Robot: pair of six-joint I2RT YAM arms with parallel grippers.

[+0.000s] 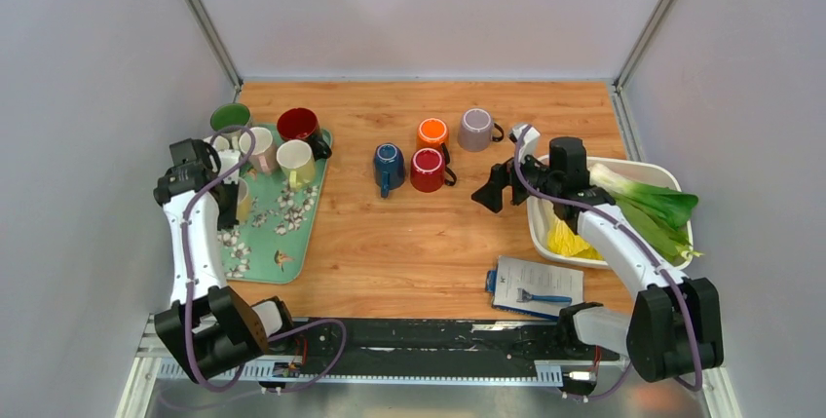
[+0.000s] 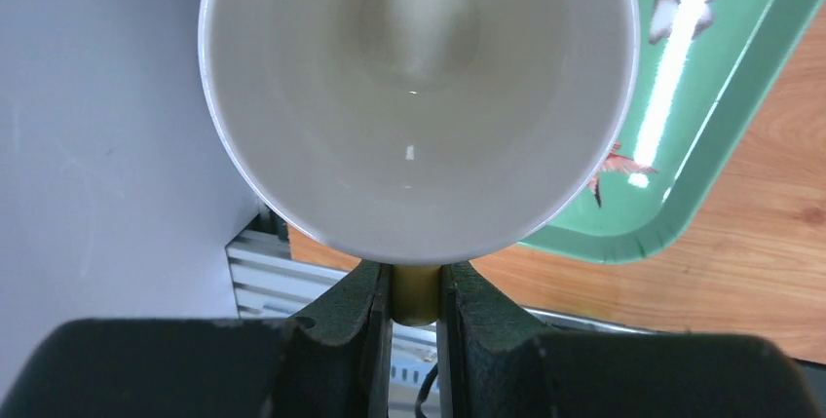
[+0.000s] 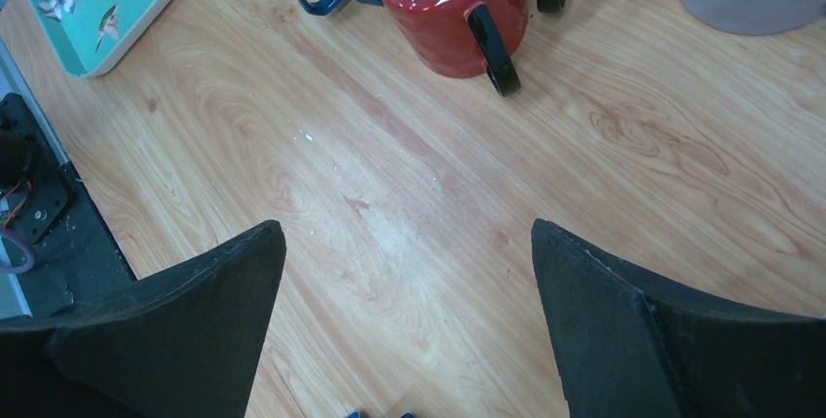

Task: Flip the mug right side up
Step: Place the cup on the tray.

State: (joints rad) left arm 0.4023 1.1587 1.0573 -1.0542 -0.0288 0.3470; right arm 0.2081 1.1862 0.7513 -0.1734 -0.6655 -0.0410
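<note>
My left gripper point(image 2: 414, 303) is shut on the yellow handle point(image 2: 414, 293) of a mug point(image 2: 419, 96) with a white inside. The mug's mouth faces the wrist camera. It hangs over the near left part of the green tray point(image 2: 721, 145). From above, this yellowish mug point(image 1: 242, 201) and the left gripper point(image 1: 227, 206) show at the tray's left side point(image 1: 292, 233). My right gripper point(image 3: 409, 243) is open and holds nothing, hovering over bare wood near the red mug point(image 3: 448, 9). The top view puts the right gripper point(image 1: 490, 189) just right of that red mug point(image 1: 427, 170).
Green point(image 1: 231, 118), dark red point(image 1: 298, 125), cream point(image 1: 295, 160) and pink point(image 1: 258, 145) mugs stand on the tray. Blue point(image 1: 388, 167), orange point(image 1: 432, 133) and grey point(image 1: 476, 130) mugs sit mid-table. A white bin point(image 1: 609, 165) with a leek point(image 1: 648, 206) stands at the right. A booklet point(image 1: 539, 286) lies near the front.
</note>
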